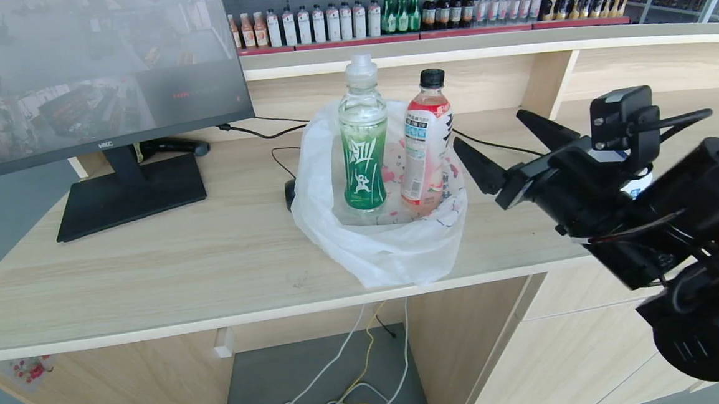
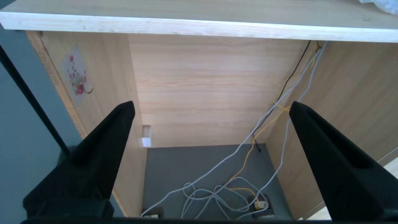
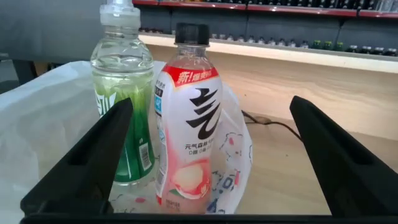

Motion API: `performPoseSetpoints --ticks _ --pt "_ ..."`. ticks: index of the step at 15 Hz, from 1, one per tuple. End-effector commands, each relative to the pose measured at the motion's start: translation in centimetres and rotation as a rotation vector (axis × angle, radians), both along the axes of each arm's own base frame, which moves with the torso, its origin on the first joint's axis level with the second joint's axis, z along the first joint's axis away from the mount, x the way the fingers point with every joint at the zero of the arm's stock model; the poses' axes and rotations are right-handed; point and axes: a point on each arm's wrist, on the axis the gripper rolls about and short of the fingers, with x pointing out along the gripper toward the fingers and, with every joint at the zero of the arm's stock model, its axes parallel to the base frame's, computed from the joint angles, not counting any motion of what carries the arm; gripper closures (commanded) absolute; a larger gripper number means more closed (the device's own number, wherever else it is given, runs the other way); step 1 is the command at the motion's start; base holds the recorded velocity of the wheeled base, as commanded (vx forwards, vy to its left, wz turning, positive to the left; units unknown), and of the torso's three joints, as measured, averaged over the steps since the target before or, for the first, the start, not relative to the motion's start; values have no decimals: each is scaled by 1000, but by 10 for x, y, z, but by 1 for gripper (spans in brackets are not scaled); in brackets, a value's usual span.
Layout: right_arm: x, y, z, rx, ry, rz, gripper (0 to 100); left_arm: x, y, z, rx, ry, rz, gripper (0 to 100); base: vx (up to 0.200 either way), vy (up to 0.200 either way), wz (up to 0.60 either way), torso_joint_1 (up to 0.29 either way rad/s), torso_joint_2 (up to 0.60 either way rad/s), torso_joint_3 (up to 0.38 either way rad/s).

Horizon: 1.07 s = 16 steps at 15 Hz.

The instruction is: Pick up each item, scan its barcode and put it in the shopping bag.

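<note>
Sagging crinkled plastic bag (image 1: 394, 253) holds waisted green bottle (image 1: 364, 158).

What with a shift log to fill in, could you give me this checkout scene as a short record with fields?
green bottle: upright in the shopping bag, clear cap
pink bottle: upright in the bag, beside the green one, black cap
shopping bag: white, open, on the wooden counter
right jaws: open, empty, beside the bag, pointing at the bottles
left jaws: open, empty, above the counter top, facing cables
monitor: on the counter, on the robot's left
</note>
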Motion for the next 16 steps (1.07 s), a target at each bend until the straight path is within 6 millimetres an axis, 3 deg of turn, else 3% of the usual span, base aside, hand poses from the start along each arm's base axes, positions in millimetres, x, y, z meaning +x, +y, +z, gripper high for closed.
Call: performPoseSetpoints --ticks 1,4,7,10,12,16 --pt "-78 -39 -2 -12 31 -2 0 0 0 0 0 0 0 0 0 0 0 0 0 0" --pt "-137 -77 -29 -22 107 -109 0 0 0 0 0 0 0 0 0 0 0 0 0 0" --pt "-183 -101 -25 28 77 -203 0 0 0 0 0 0 0 0 0 0 0 0 0 0" --pt "-235 -125 -53 -57 245 -256 0 0 0 0 1 0 0 0 0 0 0 0 0 0" --pt "-254 -132 -59 -161 370 -219 0 0 0 0 -2 0 0 0 0 0 0 0 0 0" --pt "-263 -136 -107 -244 456 -174 0 0 0 0 -2 0 0 0 0 0 0 0 0 0"
